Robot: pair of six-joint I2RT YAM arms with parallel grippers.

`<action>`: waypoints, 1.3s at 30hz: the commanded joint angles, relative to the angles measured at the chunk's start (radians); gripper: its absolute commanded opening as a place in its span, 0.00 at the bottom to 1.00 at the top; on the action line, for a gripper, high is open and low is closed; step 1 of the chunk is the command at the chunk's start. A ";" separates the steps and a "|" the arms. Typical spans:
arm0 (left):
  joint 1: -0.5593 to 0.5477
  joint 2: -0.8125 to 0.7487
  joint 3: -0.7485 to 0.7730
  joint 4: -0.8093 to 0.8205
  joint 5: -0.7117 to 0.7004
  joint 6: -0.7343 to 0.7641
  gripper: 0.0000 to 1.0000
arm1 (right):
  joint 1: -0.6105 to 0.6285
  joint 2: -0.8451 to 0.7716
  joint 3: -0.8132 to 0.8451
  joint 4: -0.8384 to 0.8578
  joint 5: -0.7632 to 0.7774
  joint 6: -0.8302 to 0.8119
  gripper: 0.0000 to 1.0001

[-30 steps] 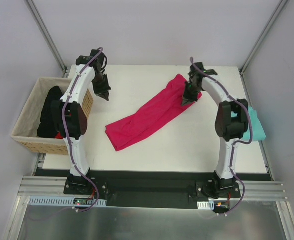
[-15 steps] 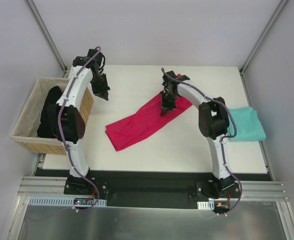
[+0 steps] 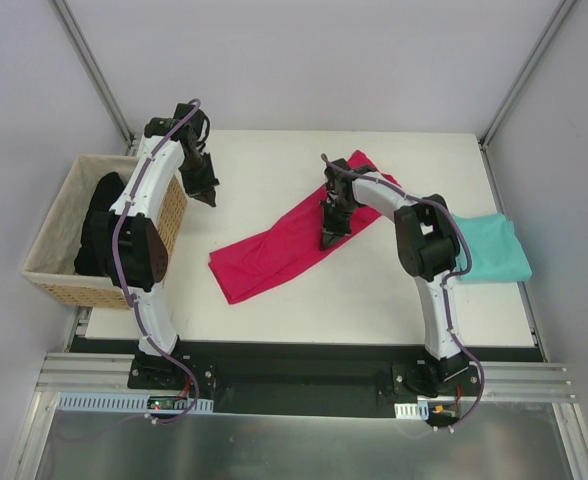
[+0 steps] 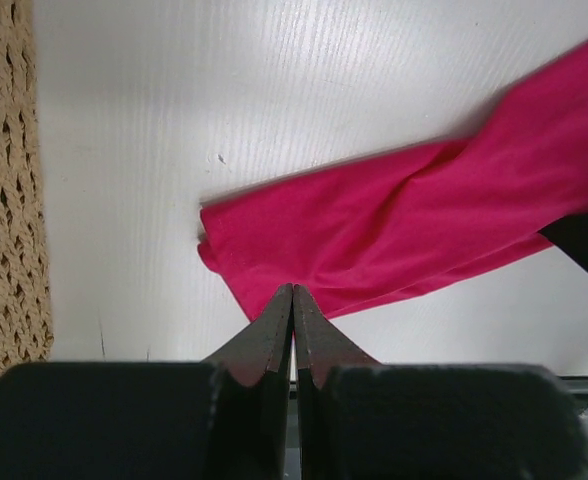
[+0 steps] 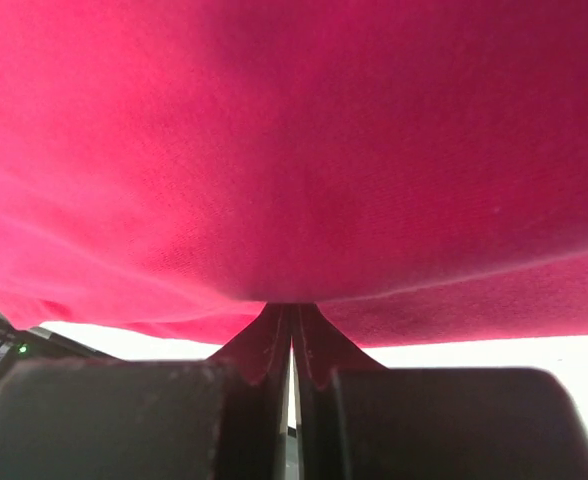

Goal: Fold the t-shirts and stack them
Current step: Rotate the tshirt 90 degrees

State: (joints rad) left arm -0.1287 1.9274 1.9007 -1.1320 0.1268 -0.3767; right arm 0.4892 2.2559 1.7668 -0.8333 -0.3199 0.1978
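The crimson-pink t-shirt (image 3: 274,250) lies as a long diagonal band across the middle of the white table. My right gripper (image 3: 330,238) is shut at the middle of the band's near edge, and in the right wrist view the tips (image 5: 292,308) only touch the pink cloth (image 5: 294,150), holding none of it. The teal t-shirt (image 3: 494,250) lies folded at the table's right edge, beside the right arm. My left gripper (image 3: 206,195) hangs shut and empty above bare table, left of the pink shirt (image 4: 394,230); its closed tips (image 4: 293,290) hold nothing.
A woven wicker basket (image 3: 84,292) stands off the table's left edge with dark clothing (image 3: 99,235) inside. Its wall (image 4: 9,200) shows at the left of the left wrist view. Grey walls enclose the table at the back and sides.
My right gripper has travelled from the pink shirt's far right end down and left to its middle, uncovering the teal shirt. The left arm has hardly moved.
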 commanded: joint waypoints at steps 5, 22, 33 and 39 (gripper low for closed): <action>0.011 -0.073 -0.015 -0.005 0.000 -0.019 0.00 | 0.012 -0.071 -0.124 0.010 0.031 0.057 0.01; 0.011 -0.087 -0.040 -0.006 0.019 -0.013 0.00 | 0.006 -0.055 -0.029 -0.128 0.209 -0.004 0.03; 0.011 -0.093 -0.037 -0.006 0.002 -0.013 0.00 | -0.079 -0.041 0.411 -0.320 0.415 -0.106 0.15; 0.011 -0.081 -0.009 -0.005 0.004 -0.022 0.00 | -0.185 0.008 0.421 -0.306 0.401 -0.123 0.01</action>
State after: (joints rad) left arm -0.1287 1.8858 1.8656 -1.1290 0.1299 -0.3828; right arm 0.3756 2.2364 2.1853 -1.0798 0.0475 0.1017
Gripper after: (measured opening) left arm 0.003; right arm 0.048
